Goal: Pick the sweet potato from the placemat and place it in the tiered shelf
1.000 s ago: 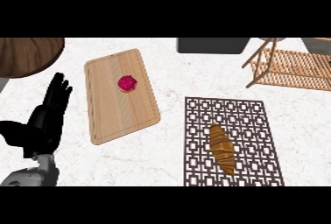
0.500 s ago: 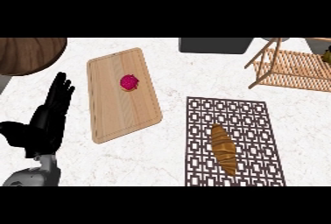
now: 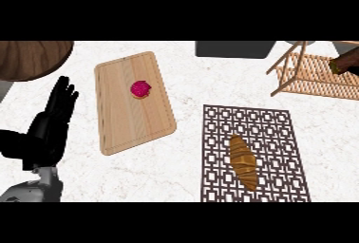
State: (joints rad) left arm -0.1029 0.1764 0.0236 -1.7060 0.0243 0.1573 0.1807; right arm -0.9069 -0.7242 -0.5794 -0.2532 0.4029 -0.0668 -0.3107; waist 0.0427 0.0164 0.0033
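Head view: on the white marbled table (image 3: 189, 90) lies a dark brown placemat (image 3: 280, 137) with an openwork lattice of small rectangles. The sweet potato (image 3: 243, 161) rests on it – long, tapered, orange-brown with darker streaks – in the mat's lower left part. Left of the placemat is a pale wooden cutting board (image 3: 129, 123) with rounded corners, bearing a lumpy red piece of food (image 3: 141, 88). Above and right of the placemat stands the slatted wooden shelf (image 3: 316, 78). Far left of the placemat the black left hand (image 3: 49, 128) rests – fingers straight, slightly apart, holding nothing.
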